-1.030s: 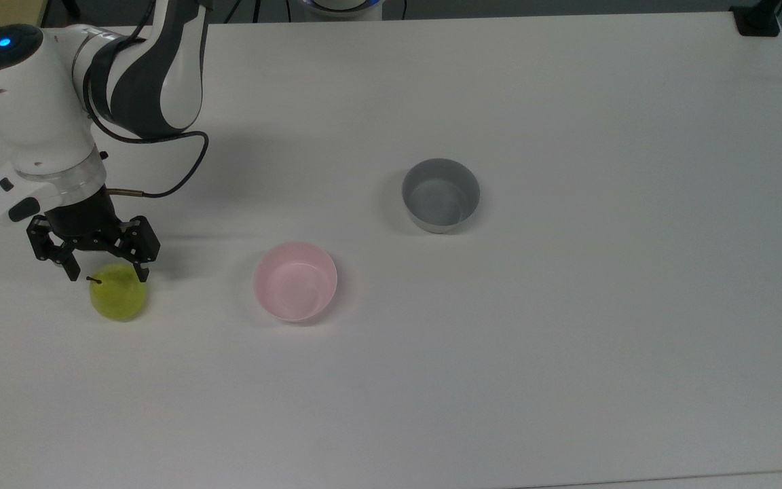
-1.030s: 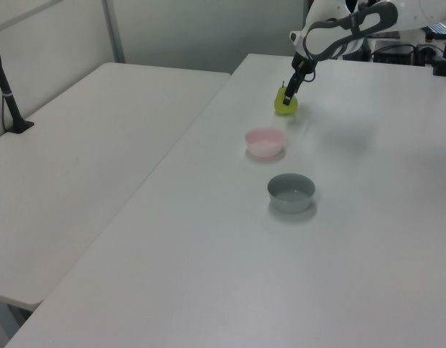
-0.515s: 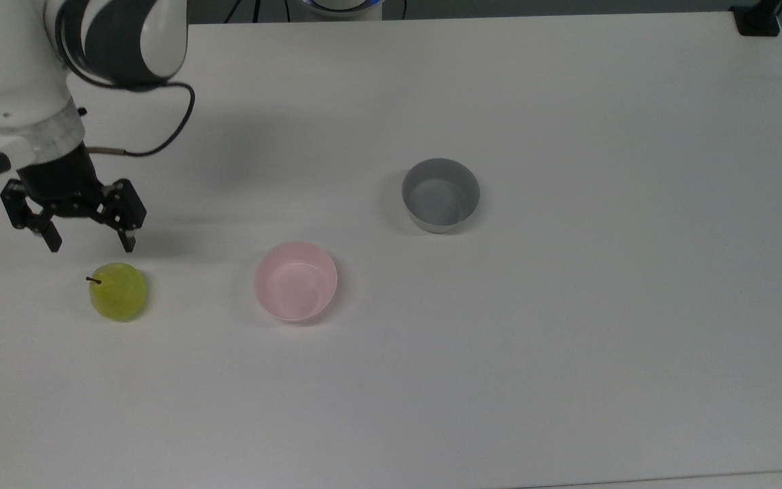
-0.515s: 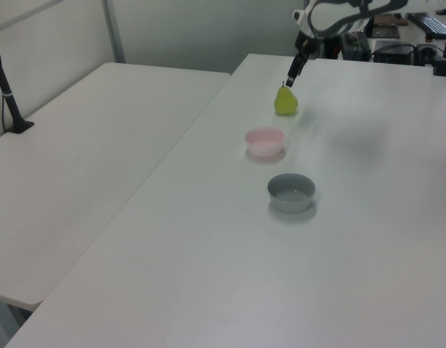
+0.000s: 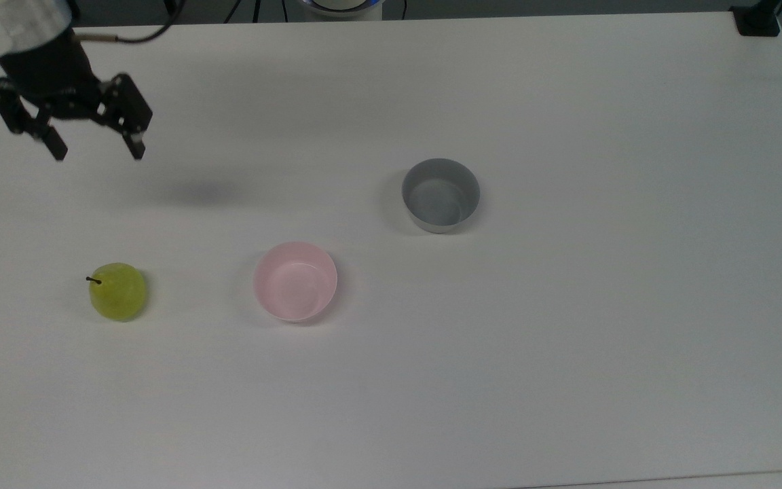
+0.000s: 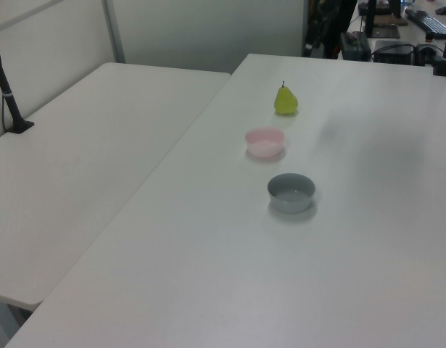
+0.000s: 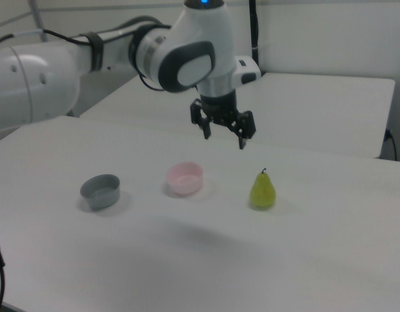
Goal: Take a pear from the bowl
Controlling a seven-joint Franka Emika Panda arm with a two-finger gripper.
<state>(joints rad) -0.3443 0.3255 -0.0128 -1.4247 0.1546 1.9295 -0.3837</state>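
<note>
Pear [image 5: 118,292]: upright on worktop [image 5: 567,339], stem up, near top view's left edge; not in any bowl. No contact w/ anything else. In right view at [image 7: 263,190], toward right view's right.

Pink bowl [image 5: 295,281]: empty, on worktop beside pear, clear gap between. Approx. mid-depth of worktop in top view. In left view [image 6: 265,142], sits between pear [image 6: 285,100] and grey bowl [image 6: 291,193].

Grey bowl [image 5: 440,195]: empty, near worktop centre in top view, apart from pink bowl.

Gripper [image 5: 97,151]: raised above worktop near top view's far-left corner, well apart from pear. Fingers spread wide, pointing down, holding nothing. In right view [image 7: 223,137], hangs in air above and in front of pink bowl [image 7: 185,178] and pear; grey bowl [image 7: 101,191] toward right view's left.
</note>
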